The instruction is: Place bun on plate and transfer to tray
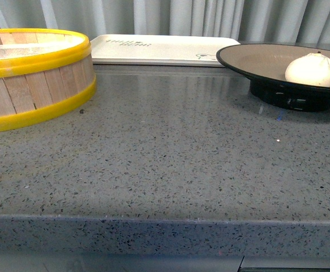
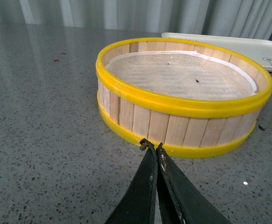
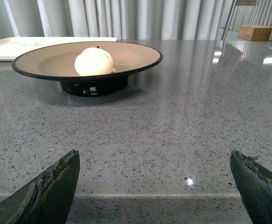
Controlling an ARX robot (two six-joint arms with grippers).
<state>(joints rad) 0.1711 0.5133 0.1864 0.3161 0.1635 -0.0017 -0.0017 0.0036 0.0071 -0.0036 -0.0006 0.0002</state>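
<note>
White pleated bun (image 1: 311, 69) sitting on black-rimmed tan plate (image 1: 249, 59); cream rectangular tray (image 1: 159, 50) lying behind, beside yellow-rimmed wooden steamer (image 1: 34, 79). Left fingers (image 2: 147, 186) pressing together, empty; right fingers (image 3: 52, 191) gaping wide, empty.

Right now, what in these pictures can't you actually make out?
Front view: the tray's dark writing is too small to read.
Front view: the picture edge cuts off the plate's right side and the steamer's left side.
Front view: the plate's rim hides the bun's base.
Right wrist view: the plate and the picture edge hide much of the tray.
</note>
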